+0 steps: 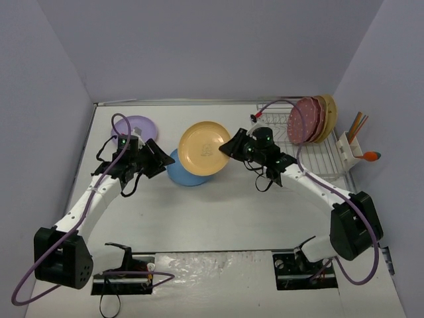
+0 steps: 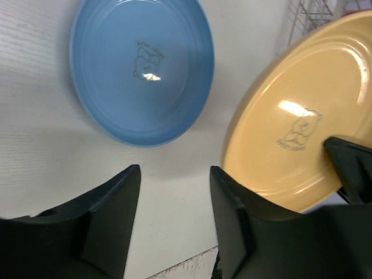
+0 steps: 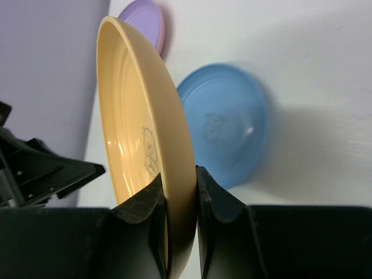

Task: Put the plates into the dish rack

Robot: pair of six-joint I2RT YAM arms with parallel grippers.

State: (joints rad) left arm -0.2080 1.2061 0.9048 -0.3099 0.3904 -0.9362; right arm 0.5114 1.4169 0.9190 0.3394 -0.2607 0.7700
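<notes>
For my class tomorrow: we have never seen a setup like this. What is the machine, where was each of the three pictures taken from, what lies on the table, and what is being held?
Two white robot arms are bolted at the near edge of a white table. One picture looks down from above; the other two come from a small camera on each wrist.

The right gripper has its jaws pinched on the rim of a round yellow-orange plate, lifted and tilted. The left gripper is open and holds nothing.

A round blue plate and a round lilac plate lie flat on the table. At the far right stands a silver wire dish rack with several plates already upright in it, the front one pink with dots.
</notes>
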